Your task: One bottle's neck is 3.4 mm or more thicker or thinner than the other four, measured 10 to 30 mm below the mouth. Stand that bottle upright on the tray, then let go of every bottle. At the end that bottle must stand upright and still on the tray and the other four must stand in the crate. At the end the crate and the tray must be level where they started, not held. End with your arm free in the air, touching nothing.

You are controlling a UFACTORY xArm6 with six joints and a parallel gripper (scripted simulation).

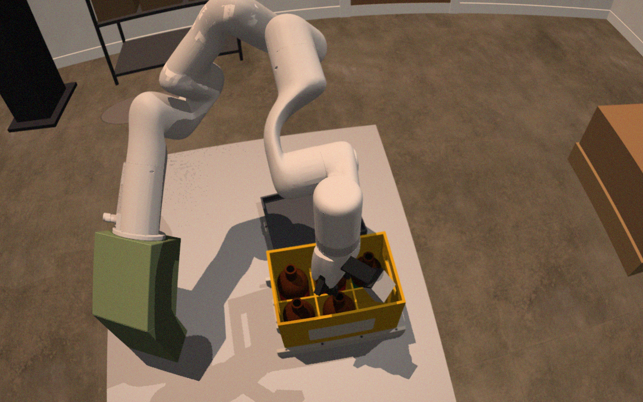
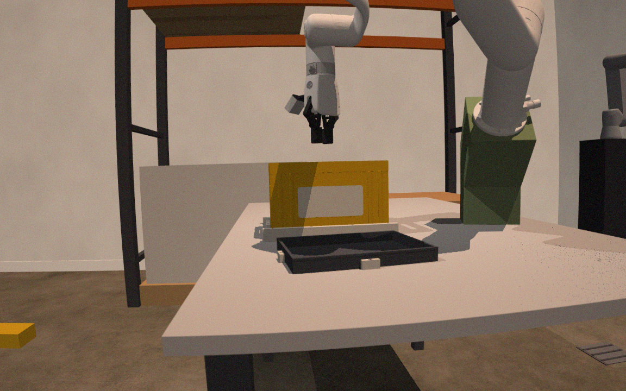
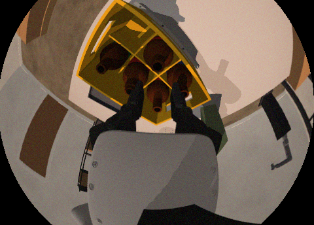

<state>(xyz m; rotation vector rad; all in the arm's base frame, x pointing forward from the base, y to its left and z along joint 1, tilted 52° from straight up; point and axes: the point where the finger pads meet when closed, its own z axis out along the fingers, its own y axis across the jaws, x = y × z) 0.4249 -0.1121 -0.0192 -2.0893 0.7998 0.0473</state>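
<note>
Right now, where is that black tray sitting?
The black tray lies flat on the table, right against the yellow crate; in the top view, the arm hides most of it.
</note>
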